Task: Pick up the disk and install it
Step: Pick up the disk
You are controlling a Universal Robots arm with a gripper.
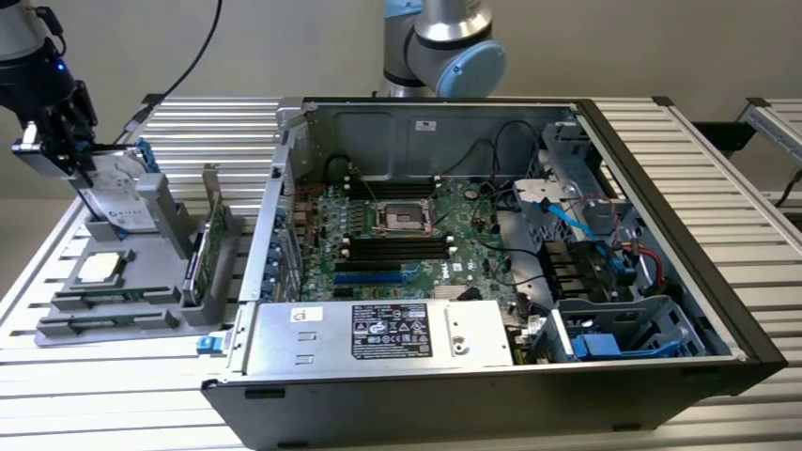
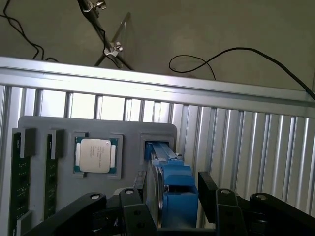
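The disk point(image 1: 123, 194), a silver-grey drive with a white label in a blue carrier, stands upright in a slot of the grey parts holder point(image 1: 150, 282) at the exterior view's left. My gripper point(image 1: 85, 178) is lowered over its upper end. In the wrist view the disk's blue carrier edge point(image 2: 173, 179) lies between my two black fingers point(image 2: 209, 189), with the gripper point(image 2: 170, 199) open and straddling it. I see no firm clamp on it.
The open computer case point(image 1: 652, 188) fills the middle and right, with the motherboard point(image 1: 389, 235) and a drive cage point(image 1: 626, 329) holding blue carriers. The holder also carries a square silver chip point(image 2: 96, 155) and memory sticks point(image 2: 20, 182). A slatted aluminium table point(image 1: 113, 395) lies underneath.
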